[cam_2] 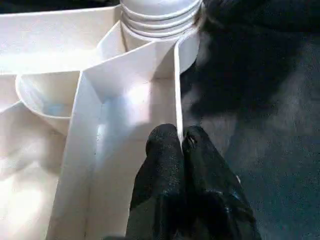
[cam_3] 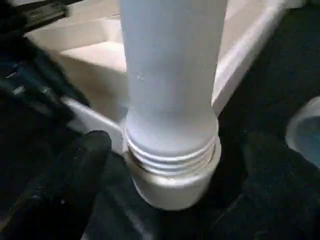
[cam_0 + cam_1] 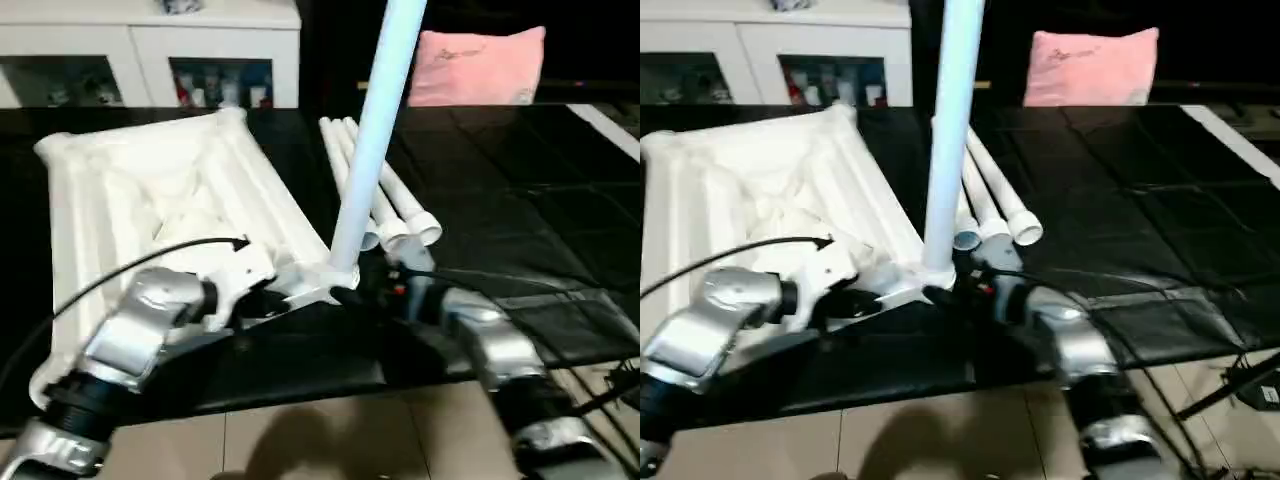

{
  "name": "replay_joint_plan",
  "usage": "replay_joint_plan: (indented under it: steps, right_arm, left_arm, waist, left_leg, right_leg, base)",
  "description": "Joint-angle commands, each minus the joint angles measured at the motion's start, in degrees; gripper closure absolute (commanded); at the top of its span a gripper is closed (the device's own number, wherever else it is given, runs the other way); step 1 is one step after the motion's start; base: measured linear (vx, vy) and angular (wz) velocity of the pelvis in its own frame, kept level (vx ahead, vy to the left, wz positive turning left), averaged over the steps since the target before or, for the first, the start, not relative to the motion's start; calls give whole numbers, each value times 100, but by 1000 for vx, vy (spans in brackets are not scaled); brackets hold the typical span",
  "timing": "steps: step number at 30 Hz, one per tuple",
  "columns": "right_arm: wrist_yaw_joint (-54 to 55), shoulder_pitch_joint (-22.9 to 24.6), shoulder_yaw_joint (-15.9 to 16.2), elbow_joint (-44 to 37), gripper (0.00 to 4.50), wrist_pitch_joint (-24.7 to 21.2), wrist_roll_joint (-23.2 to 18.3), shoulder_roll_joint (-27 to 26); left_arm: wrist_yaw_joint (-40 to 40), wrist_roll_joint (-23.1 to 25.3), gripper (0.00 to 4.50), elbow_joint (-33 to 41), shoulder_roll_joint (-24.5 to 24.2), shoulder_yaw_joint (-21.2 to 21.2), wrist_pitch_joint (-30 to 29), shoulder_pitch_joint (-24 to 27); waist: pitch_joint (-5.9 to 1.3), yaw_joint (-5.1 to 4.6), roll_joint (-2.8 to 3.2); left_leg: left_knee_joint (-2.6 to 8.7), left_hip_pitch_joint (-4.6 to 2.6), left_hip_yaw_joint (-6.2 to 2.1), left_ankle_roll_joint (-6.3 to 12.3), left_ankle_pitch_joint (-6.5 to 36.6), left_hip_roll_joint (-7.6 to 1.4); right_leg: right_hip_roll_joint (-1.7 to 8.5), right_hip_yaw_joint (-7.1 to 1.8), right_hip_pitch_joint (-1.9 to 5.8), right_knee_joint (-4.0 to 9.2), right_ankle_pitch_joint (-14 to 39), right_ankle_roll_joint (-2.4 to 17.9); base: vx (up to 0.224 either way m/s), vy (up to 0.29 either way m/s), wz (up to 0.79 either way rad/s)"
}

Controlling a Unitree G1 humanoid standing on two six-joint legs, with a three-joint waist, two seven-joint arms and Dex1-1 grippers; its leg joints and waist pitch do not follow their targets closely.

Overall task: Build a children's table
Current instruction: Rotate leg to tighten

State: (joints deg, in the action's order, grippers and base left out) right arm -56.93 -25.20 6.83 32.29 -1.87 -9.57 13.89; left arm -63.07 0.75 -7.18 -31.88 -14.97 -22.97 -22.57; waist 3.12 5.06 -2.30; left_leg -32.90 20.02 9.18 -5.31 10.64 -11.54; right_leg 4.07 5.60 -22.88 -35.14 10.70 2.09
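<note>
The white tabletop lies upside down on the black mat, ribs facing up. One white leg stands upright in the near right corner socket, its threaded end seated there. Three more legs lie side by side on the mat just beyond it. My left gripper is shut on the tabletop's thin edge wall close to that socket. My right gripper is open around the foot of the upright leg. One of its fingers stands a little off the socket.
A white glass-doored cabinet stands behind the tabletop, with a pink cushion at the back right. The black mat stretches away to the right. Pale floor tiles run along the near edge. Cables trail over both forearms.
</note>
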Motion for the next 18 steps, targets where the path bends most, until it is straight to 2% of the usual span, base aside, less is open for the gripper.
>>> replay_joint_plan:
  steps: [1,5,7,10,14,17,18]
  right_arm:
    - [-439,-19,128,-101,6,218,74,240]
    - [-961,-120,303,-81,6,435,112,467]
    - [-1300,-189,379,-93,6,454,43,526]
    - [-1608,-296,464,-9,6,536,15,540]
    - [-1828,-399,561,132,6,583,22,508]
    - [-2019,-438,635,165,6,529,2,482]
    - [-2139,-454,681,176,22,464,-12,472]
  left_arm:
    - [-594,-129,450,-14,-207,-200,403,-45]
    - [-1190,-256,450,-64,-473,-322,754,-36]
    - [-1482,-262,450,-157,-595,-413,955,-86]
    - [-1735,-236,450,-292,-675,-534,1209,-169]
    - [-1887,-222,450,-341,-705,-625,1323,-227]
    - [-1935,-209,450,-363,-677,-653,1358,-251]
    - [-1944,-198,450,-396,-657,-669,1384,-269]
  waist:
    - [-391,12,105]
    - [-373,27,110]
    - [-372,45,76]
    - [-374,73,79]
    - [-371,125,88]
    - [-375,128,82]
    - [-379,133,82]
  left_leg:
    - [314,16,-4,427,607,-163]
    - [326,-12,9,360,802,-177]
    - [329,-9,18,346,899,-192]
    - [322,-14,29,353,871,-203]
    - [320,-31,42,263,947,-219]
    - [320,-22,39,228,956,-222]
    - [314,-19,42,225,959,-216]
  right_leg:
    - [399,-343,363,341,369,1267]
    - [401,-348,345,356,590,1281]
    - [411,-346,349,361,747,1272]
    - [407,-346,337,347,751,1256]
    - [425,-356,315,341,864,1241]
    - [421,-352,321,323,791,1273]
    - [425,-354,327,321,786,1265]
  base:
    - [0,0,0]
    - [0,0,0]
    - [0,0,0]
    - [0,0,0]
    - [0,0,0]
    - [0,0,0]
    - [0,0,0]
